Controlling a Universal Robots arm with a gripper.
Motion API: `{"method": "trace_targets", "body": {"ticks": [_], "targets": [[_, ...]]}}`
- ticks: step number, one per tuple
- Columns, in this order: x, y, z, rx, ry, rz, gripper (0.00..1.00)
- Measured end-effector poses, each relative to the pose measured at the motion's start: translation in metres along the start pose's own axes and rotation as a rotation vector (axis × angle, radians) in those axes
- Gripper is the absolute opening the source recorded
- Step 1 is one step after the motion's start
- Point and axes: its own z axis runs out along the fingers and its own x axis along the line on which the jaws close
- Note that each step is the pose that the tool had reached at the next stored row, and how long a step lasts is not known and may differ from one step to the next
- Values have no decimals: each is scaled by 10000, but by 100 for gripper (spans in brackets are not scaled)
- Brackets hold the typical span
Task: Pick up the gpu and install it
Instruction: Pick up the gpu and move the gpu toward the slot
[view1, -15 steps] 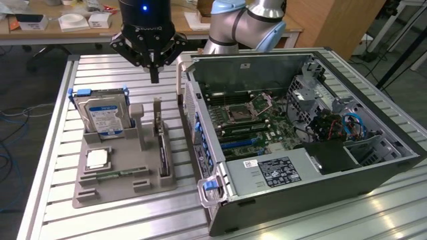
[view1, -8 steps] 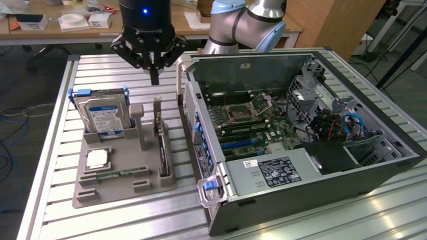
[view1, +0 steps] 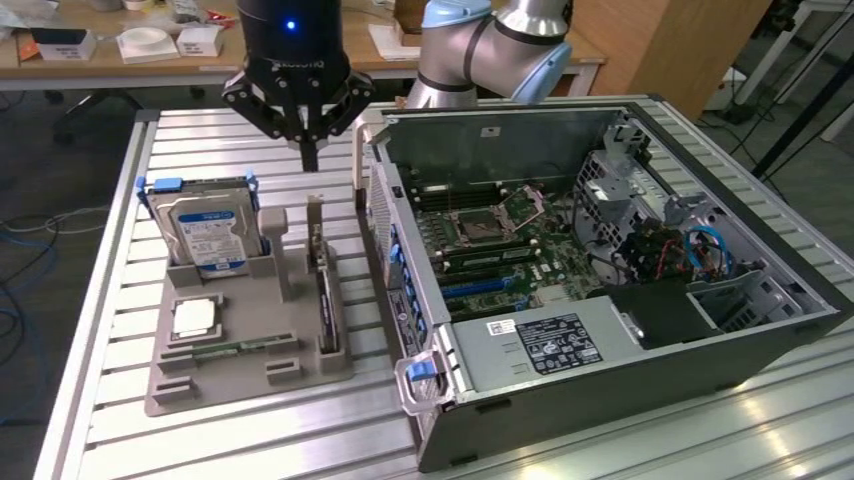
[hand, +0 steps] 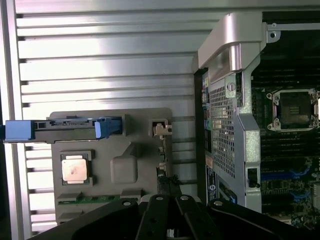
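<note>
The gpu (view1: 324, 292) is a thin dark card standing on edge in a slot along the grey holder tray (view1: 247, 378), on the side nearest the computer case. Its pale bracket end points toward the back of the table. My gripper (view1: 310, 158) hangs above the far end of the tray, fingers shut to a point, holding nothing and well clear of the card. In the wrist view the gpu (hand: 162, 167) shows edge-on just ahead of my shut gripper (hand: 170, 216).
The tray also holds an upright silver hard drive (view1: 207, 235) in a blue frame, a CPU chip (view1: 196, 318) and a green memory stick (view1: 240, 348). The open computer case (view1: 601, 300) lies to the exterior view's right, its motherboard (hand: 290, 150) exposed. A slatted metal table (view1: 107, 300) carries everything.
</note>
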Motion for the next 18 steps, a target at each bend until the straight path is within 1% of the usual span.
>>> {"method": "trace_targets", "body": {"ticks": [4,9,18], "targets": [[1,-1,28,2,0,0,11],[2,-3,74,18,-1,-1,11],[4,-7,163,23,-2,-1,11]]}}
